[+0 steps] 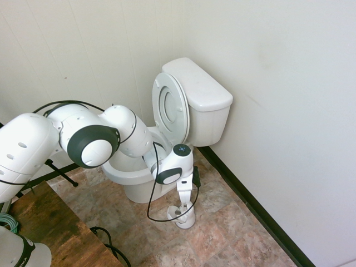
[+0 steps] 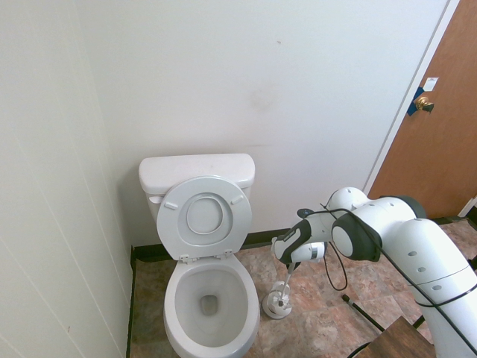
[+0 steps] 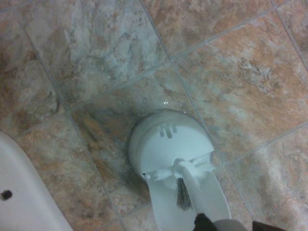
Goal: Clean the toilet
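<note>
A: Where is the toilet?

B: Against the white back wall, close to the side wall, on the tiled floor. Its seat and lid stand raised against the tank, and the bowl is open.

A: And the gripper?

B: It points down beside the bowl, above the white brush holder on the floor. Its fingers are pressed together on the thin handle of the toilet brush.

A: Where is the brush head?

B: In the wrist view, the white bristles sit right at the holder's opening; whether they clear it, I cannot tell.
</note>
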Motion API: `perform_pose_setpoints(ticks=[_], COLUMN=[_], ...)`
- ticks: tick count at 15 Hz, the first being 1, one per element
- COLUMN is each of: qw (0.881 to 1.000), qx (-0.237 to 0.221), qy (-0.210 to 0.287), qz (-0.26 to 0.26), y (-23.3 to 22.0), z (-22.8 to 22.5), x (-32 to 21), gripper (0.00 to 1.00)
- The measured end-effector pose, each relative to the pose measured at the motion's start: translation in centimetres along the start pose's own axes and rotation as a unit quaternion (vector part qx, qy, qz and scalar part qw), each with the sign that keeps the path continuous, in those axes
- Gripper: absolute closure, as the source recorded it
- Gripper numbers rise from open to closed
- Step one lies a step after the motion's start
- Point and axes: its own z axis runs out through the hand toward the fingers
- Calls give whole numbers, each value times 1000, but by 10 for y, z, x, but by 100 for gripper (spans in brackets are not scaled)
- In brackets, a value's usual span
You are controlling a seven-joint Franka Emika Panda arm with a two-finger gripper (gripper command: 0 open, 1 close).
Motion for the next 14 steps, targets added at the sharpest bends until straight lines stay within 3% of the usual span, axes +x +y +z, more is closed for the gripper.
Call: perform_pose_setpoints(ticks=[4, 9, 14], qw=[1000, 999, 995], qx=[26, 46, 91], qy=[4, 20, 25], qz=[-14, -10, -32], y=[14, 53, 88], z=[-62, -161, -251], x=[-11, 12, -14], gripper=[100, 100, 100])
